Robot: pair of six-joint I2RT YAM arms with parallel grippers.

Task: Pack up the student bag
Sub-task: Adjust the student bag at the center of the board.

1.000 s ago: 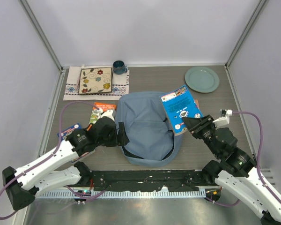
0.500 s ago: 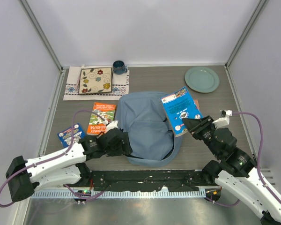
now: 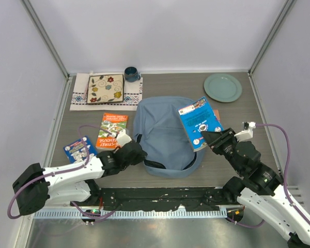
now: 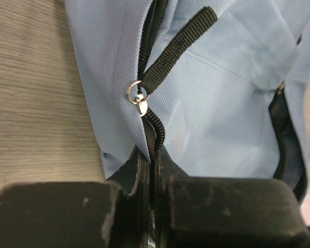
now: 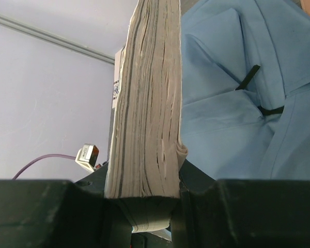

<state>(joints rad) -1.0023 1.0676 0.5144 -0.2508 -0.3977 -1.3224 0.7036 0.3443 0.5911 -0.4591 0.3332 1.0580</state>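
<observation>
ROBOTICS LAB TEST CELL: Plain pale wall panels [image 3: 160,31] set in bare aluminium frame posts [image 3: 45,36] box in a wood-grain table [image 3: 165,85]. The left arm [image 3: 67,173] and the right arm [image 3: 258,178], both trailing purple cables [image 3: 273,125], are bolted to a black rail [image 3: 160,196] along the table's near edge. Everyday props lie spread over the tabletop: a student bag [image 3: 163,134], a blue book [image 3: 199,121], a green plate [image 3: 223,87], a dark mug [image 3: 131,73] and a patterned cloth [image 3: 80,94].

Two paperbacks are lying left of the student bag [image 3: 163,137]; plate [image 3: 222,87] is sitting behind-right, mug [image 3: 131,74] behind-left (beside a tray [image 3: 106,89]).
</observation>
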